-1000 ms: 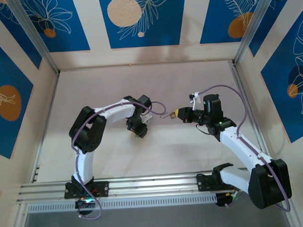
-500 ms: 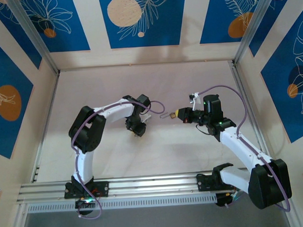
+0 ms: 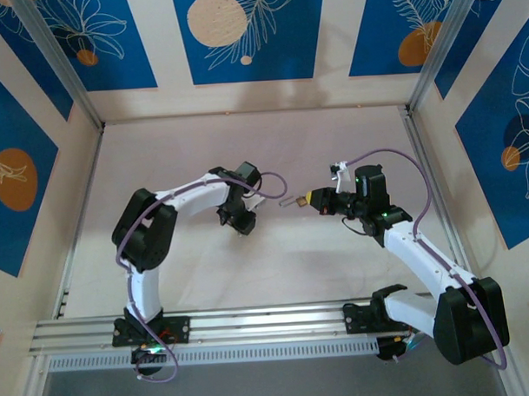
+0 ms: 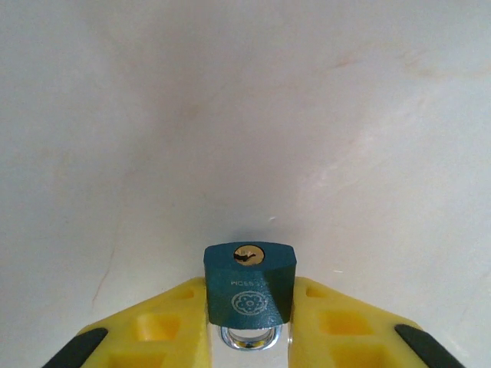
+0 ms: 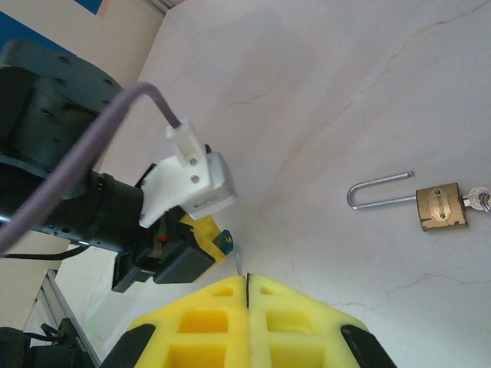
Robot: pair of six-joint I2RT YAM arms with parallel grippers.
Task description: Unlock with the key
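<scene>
The left gripper (image 4: 247,308) is clamped on a padlock (image 4: 247,282) — its dark blue body sits between the yellow fingers, pointing away from the wrist above the counter (image 4: 230,115). The right gripper (image 5: 247,285) has its fingers pressed together, holding the key. The brass padlock (image 5: 440,207) lies flat on the counter, apart from both grippers. So the key is in hand, but by the look of it not yet in the lock — bringing it over, inserting and turning are left.
</scene>
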